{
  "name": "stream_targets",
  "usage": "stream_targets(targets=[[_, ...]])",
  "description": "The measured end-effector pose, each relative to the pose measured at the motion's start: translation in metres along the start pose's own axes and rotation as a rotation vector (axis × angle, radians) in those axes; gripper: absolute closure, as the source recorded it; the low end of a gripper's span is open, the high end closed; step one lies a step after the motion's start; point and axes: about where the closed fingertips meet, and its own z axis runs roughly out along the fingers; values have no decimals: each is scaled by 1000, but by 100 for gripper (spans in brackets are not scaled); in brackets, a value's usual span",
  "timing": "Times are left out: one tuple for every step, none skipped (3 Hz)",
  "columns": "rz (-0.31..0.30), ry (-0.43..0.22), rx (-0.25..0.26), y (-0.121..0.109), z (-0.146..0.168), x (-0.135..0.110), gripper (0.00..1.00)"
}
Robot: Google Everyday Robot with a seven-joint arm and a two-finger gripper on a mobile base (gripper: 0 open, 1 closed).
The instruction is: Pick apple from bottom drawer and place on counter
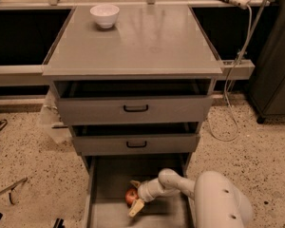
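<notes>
The small red apple (129,197) lies on the grey floor of the open bottom drawer (109,184), near its middle. My gripper (134,195) reaches into the drawer from the right, on the end of the white arm (213,203). It is open. One finger (137,207) is in front of the apple and the other is behind it, so the apple sits between them at the fingertips. The counter (147,42) is the broad grey top of the cabinet, well above the gripper.
A white bowl (104,15) stands at the counter's back left. The two upper drawers (135,109) with black handles are partly pulled out and overhang the bottom drawer. A cable (232,103) hangs at the right. The floor around is speckled.
</notes>
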Motion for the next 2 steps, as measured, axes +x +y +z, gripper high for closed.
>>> stream_targets(targets=[[0,0,0,0,0,0,14],[0,0,0,0,0,0,37]])
